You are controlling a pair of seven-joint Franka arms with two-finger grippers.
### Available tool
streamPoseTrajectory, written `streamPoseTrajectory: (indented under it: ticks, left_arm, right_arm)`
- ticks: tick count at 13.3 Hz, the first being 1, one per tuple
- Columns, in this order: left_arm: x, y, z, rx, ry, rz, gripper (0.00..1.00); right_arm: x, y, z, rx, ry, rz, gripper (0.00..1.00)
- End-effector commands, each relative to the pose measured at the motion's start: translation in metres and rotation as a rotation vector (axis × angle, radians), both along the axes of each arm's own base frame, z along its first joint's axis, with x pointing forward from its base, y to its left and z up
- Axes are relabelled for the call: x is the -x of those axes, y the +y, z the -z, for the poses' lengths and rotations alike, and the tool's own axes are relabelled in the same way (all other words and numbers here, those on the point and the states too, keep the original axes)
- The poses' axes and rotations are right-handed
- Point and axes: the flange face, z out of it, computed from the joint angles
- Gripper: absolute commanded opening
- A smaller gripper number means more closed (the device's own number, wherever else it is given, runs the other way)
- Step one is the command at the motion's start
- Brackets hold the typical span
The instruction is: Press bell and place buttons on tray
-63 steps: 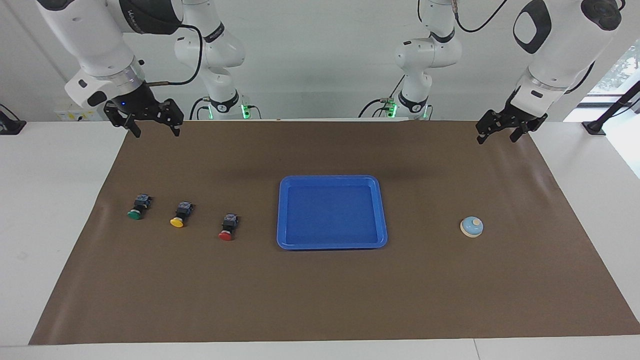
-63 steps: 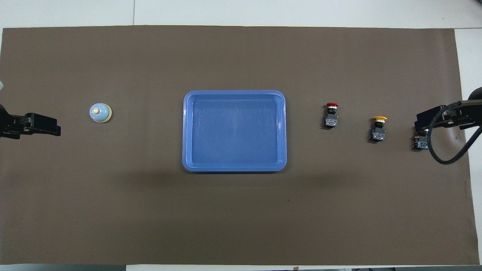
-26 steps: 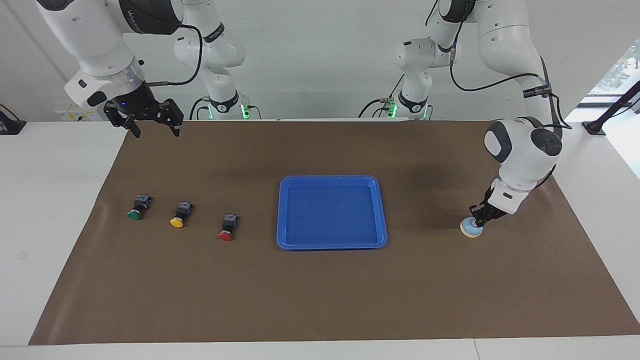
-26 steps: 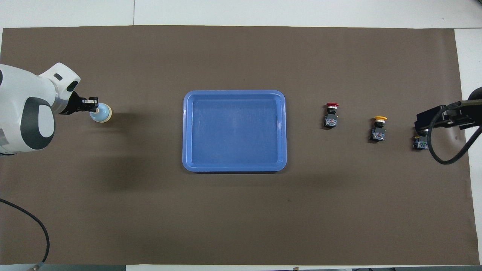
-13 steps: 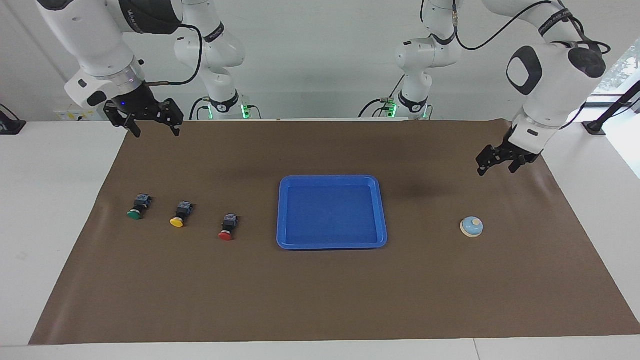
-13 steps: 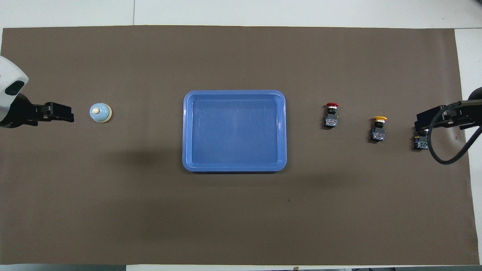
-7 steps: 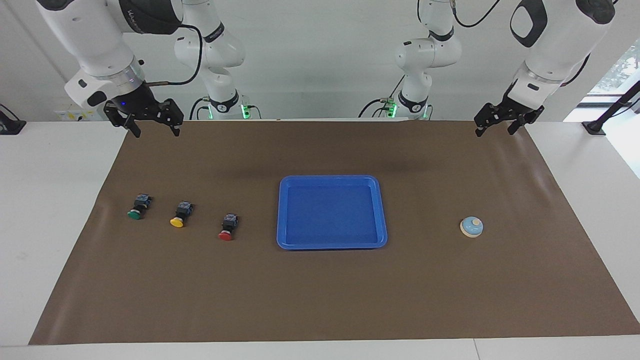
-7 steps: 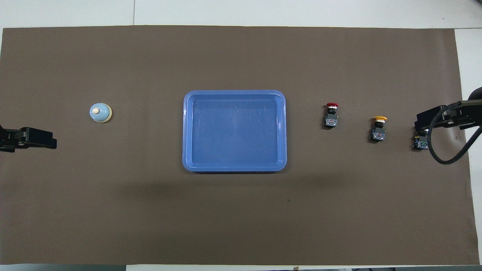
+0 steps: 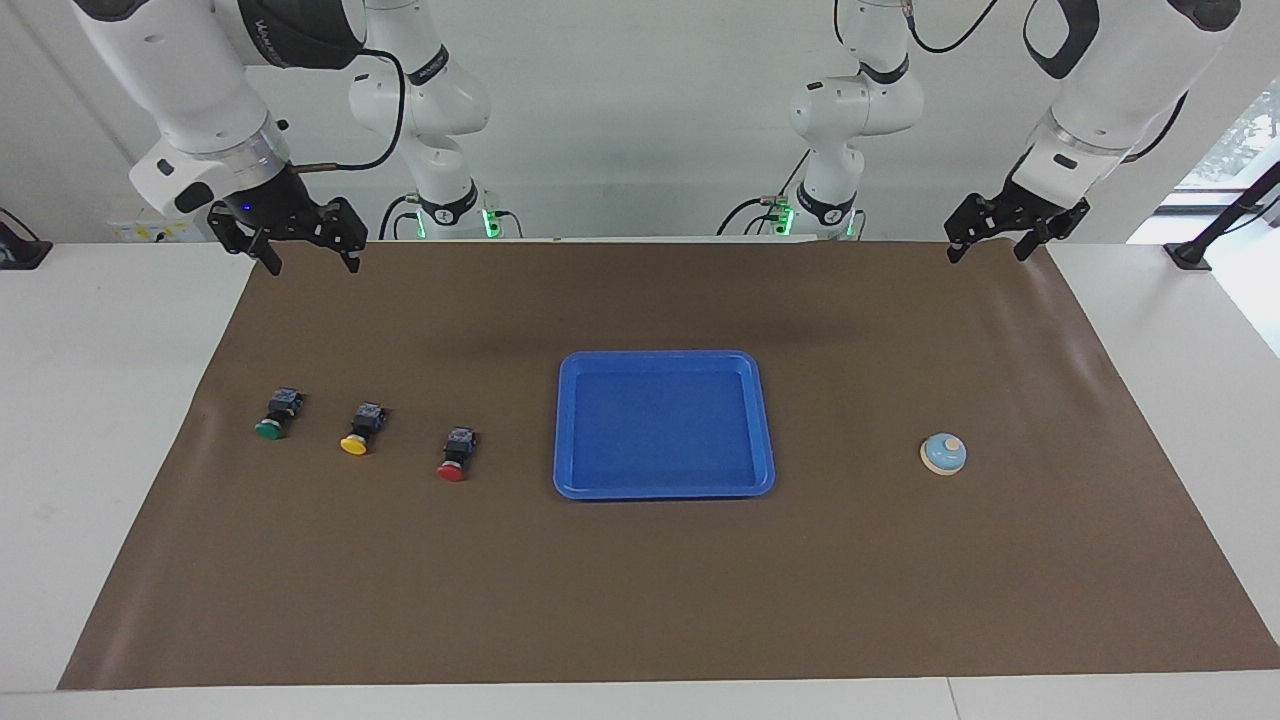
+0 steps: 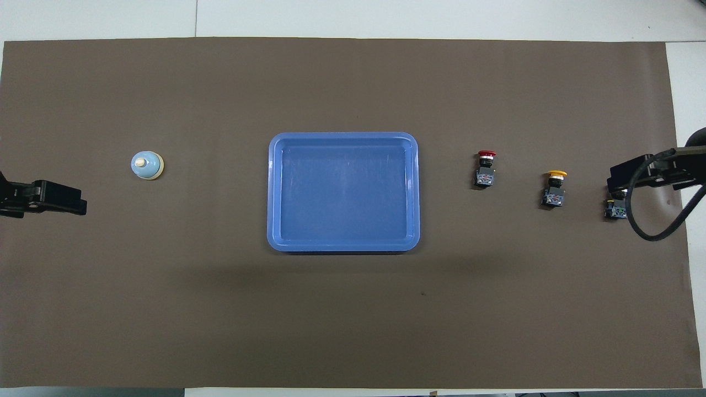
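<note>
The left gripper [image 9: 985, 245], jaws spread and empty, has gone up from the bell [image 9: 943, 454] to the desk edge, so the press looks done. The three buttons [image 9: 361, 430] are not yet on the tray [image 9: 663, 489]; the right gripper [image 9: 308, 252] waits spread and empty. No writing is readable.

Both arms raised, elbows high, wrists angled down toward the mat [image 9: 640, 580]. Left gripper [image 9: 988, 238] hangs over the middle of the mat's side at its own end, fingers spread. Right gripper [image 9: 308, 250] likewise over the middle of the opposite side, fingers apart, empty.
</note>
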Motion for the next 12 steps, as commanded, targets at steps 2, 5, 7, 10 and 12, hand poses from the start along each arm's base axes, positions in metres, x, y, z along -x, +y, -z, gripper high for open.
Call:
streamPoseTrajectory:
  ticks: [2, 5, 7, 10, 12]
  left_arm:
    - [0.0027, -0.0001, -0.0014, 0.000, 0.026, 0.012, 1.00]
    - [0.0023, -0.0007, -0.0021, 0.004, 0.018, 0.013, 1.00]
    - [0.0025, -0.0018, -0.0011, 0.007, 0.017, 0.014, 1.00]
    - [0.0027, -0.0002, -0.0002, 0.007, 0.020, 0.008, 1.00]
    - [0.0030, -0.0008, -0.0007, 0.005, 0.021, 0.002, 1.00]
  right_arm:
    - [0.0007, -0.0053, 0.0004, -0.002, 0.010, -0.012, 1.00]
    - [0.0007, -0.0062, 0.0004, -0.001, 0.010, -0.009, 1.00]
    - [0.0008, -0.0085, 0.0004, -0.002, 0.010, -0.005, 1.00]
    - [0.0009, -0.0086, 0.0011, -0.002, 0.011, -0.005, 1.00]
    - [0.0008, -0.0079, 0.0004, -0.001, 0.010, -0.007, 1.00]
